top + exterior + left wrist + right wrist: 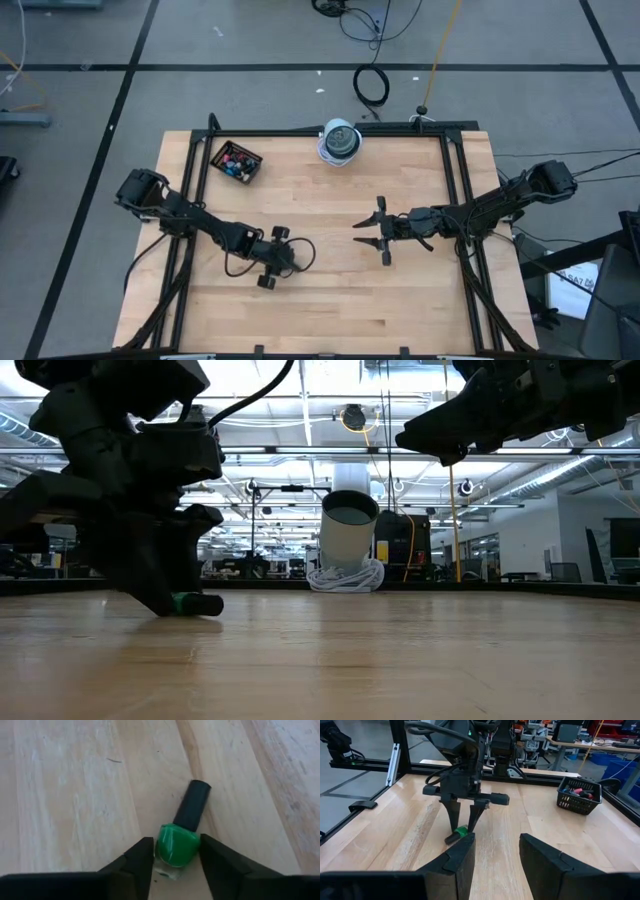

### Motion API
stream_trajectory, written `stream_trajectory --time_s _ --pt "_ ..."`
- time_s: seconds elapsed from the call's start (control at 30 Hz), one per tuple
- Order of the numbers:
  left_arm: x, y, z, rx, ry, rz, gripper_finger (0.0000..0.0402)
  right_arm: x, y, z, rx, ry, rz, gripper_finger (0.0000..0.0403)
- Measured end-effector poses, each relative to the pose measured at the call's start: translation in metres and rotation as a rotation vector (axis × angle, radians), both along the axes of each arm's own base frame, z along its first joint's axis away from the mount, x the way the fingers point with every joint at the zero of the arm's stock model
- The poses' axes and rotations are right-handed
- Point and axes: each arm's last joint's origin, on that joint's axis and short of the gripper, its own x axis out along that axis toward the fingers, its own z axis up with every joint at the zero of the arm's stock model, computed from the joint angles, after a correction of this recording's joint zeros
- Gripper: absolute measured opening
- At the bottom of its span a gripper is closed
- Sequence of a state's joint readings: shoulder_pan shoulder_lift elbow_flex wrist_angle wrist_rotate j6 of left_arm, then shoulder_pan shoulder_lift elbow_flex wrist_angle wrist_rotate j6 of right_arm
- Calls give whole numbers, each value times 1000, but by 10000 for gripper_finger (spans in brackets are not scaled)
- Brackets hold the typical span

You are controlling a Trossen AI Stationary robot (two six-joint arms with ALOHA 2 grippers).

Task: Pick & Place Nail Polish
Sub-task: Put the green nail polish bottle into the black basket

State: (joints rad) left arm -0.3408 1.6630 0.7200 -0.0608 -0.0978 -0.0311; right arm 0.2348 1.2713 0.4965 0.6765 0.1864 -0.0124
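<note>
Bottle (176, 842) of green polish lies on its side on the table (330, 290); left gripper (175, 857) straddles its body, closing for a sideways grab. Right gripper (496, 854) hovers open, waiting.

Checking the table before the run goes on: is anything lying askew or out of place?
Yes: one green nail polish bottle with a black cap lies on its side on the bare wooden table, between the left gripper fingers, away from the small black basket.
</note>
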Motion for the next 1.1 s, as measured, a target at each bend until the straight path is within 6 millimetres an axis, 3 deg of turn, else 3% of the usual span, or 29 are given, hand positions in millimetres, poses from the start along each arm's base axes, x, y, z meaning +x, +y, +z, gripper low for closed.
stream_trajectory --time_s 0.23,0.6,1.1 --pt "-3 1 -1 5 32 24 77 0 0 0 0 0 0 146" --pt "-9 4 -5 -16 103 98 103 0 0 0 0 0 0 146" --pt "-16 4 -9 -85 191 188 93 0 0 0 0 0 0 146"
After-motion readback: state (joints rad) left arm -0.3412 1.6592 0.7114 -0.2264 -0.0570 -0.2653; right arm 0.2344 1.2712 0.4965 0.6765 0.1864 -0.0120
